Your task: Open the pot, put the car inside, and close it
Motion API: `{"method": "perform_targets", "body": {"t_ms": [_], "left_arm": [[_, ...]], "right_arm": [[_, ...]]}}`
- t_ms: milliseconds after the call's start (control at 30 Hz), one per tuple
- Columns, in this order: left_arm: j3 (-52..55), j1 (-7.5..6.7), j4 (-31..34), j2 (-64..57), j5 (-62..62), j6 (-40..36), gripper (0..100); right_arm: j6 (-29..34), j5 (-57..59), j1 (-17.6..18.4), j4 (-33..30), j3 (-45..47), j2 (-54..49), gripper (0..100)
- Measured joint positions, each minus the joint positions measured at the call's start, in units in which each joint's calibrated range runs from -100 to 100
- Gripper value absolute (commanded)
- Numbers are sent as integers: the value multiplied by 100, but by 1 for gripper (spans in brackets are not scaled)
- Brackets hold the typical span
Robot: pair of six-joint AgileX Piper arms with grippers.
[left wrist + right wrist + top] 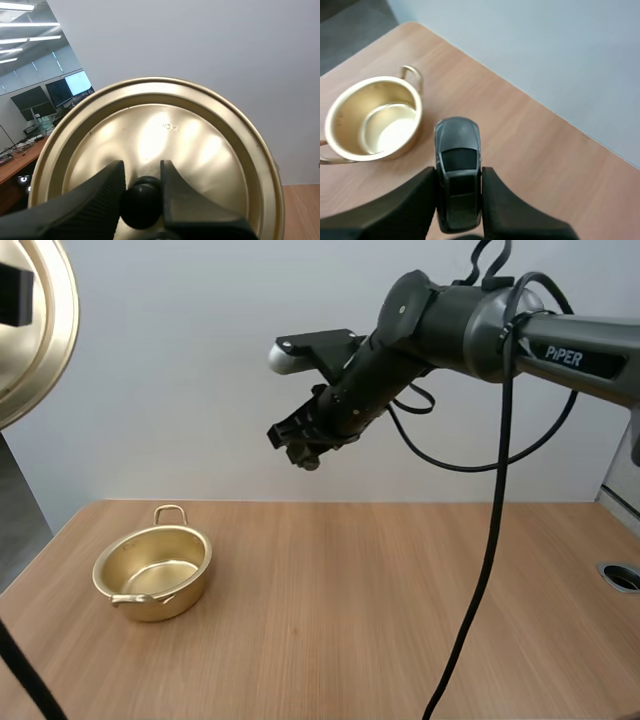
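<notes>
Above the tabletop (380, 600), your right end effector (459, 174) pinches the car (456, 137); your left end effector (141, 172) clamps the lid (200, 150) by its knob (142, 205), high and aside; the pot (185, 592) stands open and empty; next, bring the car over it, lower, release.

Setting: robotics lab bench. We are working at a wood-grain table (350, 640) with a cable grommet (622, 576) set near its right edge; a plain pale wall (180, 380) is standing behind the table, and a PiPER-marked arm (570, 352) is reaching over it.
</notes>
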Motion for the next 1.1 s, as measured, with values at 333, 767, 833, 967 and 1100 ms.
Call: {"method": "perform_targets", "body": {"t_ms": [333,767,833,967,1100], "left_arm": [[0,0,0,0,0,0,0],[0,0,-47,0,0,37,0],[0,0,-47,0,0,37,0],[0,10,-47,0,0,37,0],[0,64,-47,0,0,37,0]], "right_arm": [[20,-605,449,-138,-11,799,0],[-403,-1854,899,51,-11,1927,0],[-437,-1969,1020,40,-11,2025,0],[-508,-2039,1281,0,-163,2180,0],[-508,-2054,1488,0,-455,2316,0]]}}
